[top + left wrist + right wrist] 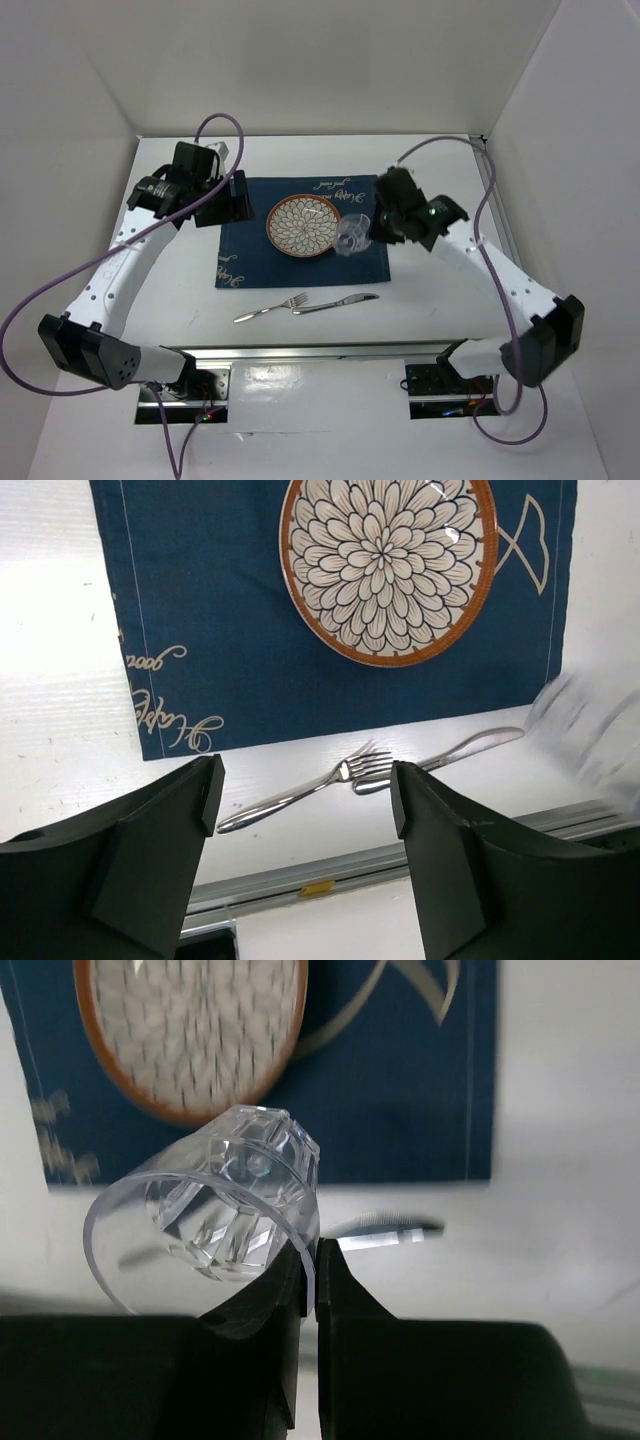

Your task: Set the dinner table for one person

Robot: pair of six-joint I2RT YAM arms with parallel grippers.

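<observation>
A navy placemat lies on the white dinner table, with a patterned plate on it. A fork and a knife lie on the table in front of the mat. My right gripper is shut on the rim of a clear cut-glass tumbler, held tilted in the air over the mat's right part; in the right wrist view the tumbler sits pinched at its wall. My left gripper is open and empty over the mat's left edge. In the left wrist view, the fork shows between its fingers.
White walls enclose the table at the back and sides. A metal rail runs along the near edge. Purple cables loop off both arms. Bare tabletop lies left and right of the mat.
</observation>
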